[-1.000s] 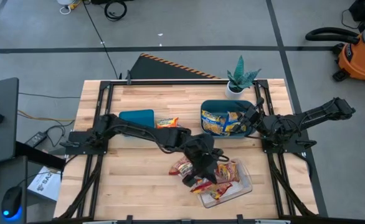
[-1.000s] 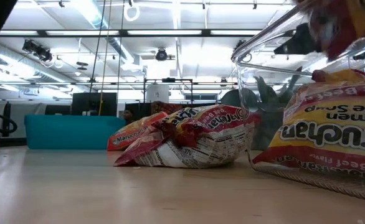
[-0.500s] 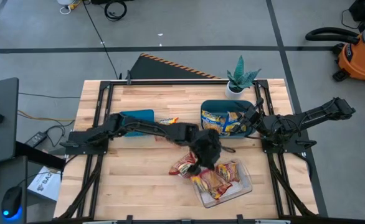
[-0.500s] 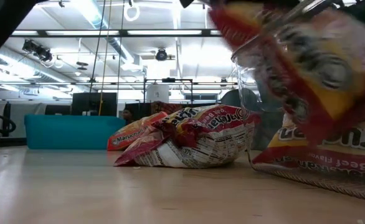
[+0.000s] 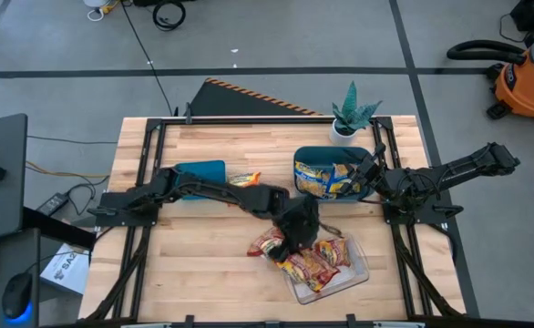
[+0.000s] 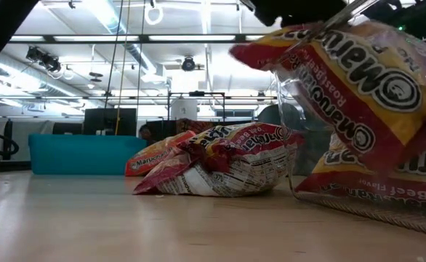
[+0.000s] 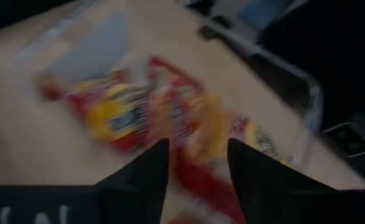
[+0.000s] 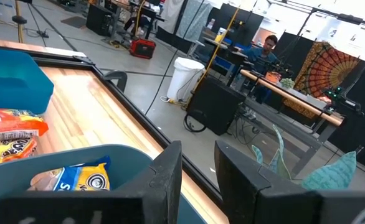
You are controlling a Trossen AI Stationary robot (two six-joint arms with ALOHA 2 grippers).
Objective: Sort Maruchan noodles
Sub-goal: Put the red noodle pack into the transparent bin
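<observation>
Our left gripper point(image 5: 294, 239) has released a red-and-yellow packet point(image 6: 358, 80) into the clear tray point(image 5: 356, 276); our right gripper point(image 8: 198, 165) waits open.

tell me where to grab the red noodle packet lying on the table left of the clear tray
Take the red packet by its raised crinkled edge, coming straight down from above. It lies crumpled on the table, puffed up rather than flat, right beside the clear tray. Approaching from the tray side looks blocked, and the left tool is already over there.

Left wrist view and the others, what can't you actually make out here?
- Left gripper, left wrist view: motion blur hides whether it grips the red-and-yellow packet.
- High view: the left arm covers the clear tray corner.
- Low view: the released packet hides the tray contents behind it.
- Right gripper: open, idle above the round teal bin.
</observation>
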